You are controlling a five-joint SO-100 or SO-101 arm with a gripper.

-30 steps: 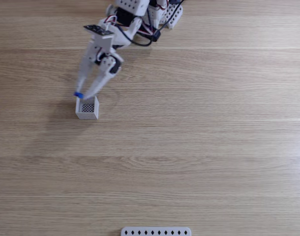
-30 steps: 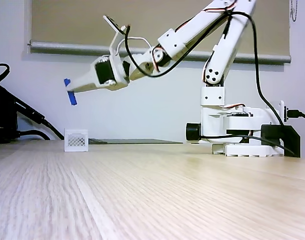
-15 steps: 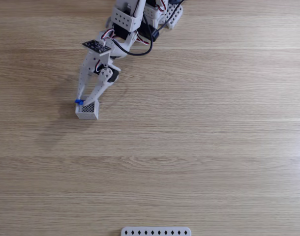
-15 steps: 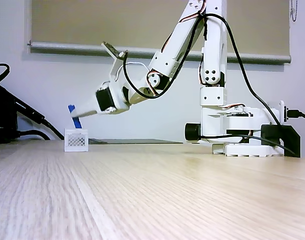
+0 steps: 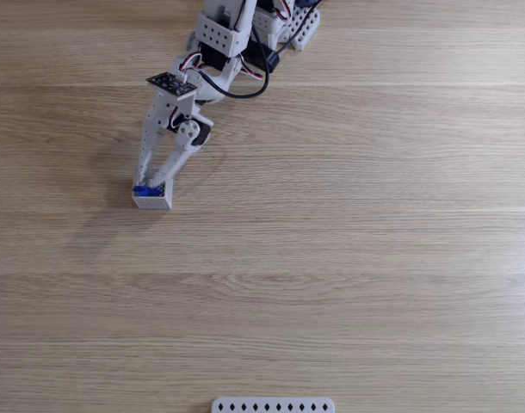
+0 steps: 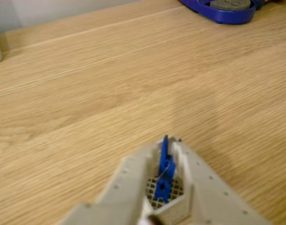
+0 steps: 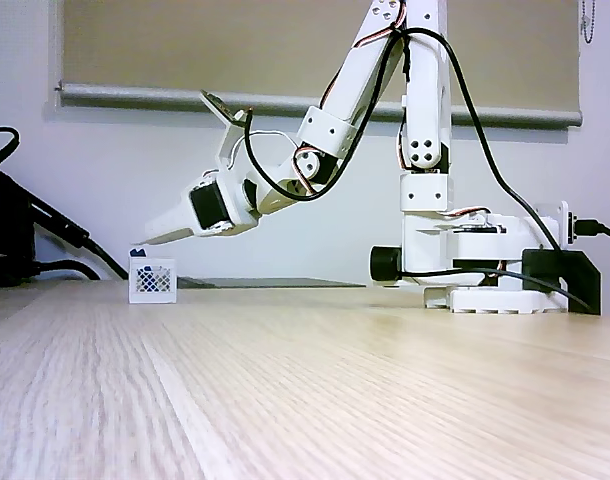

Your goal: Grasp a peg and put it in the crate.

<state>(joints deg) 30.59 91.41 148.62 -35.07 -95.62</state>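
peg [image 6: 163,172] in crate [image 6: 176,208], claw [image 6: 169,143] above

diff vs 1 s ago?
The claw came down from well above the crate to just over its rim. The blue peg went down with it and now sits inside the crate, standing between the fingers; whether it has been let go cannot be told. The crate and the white perforated strip stayed put.
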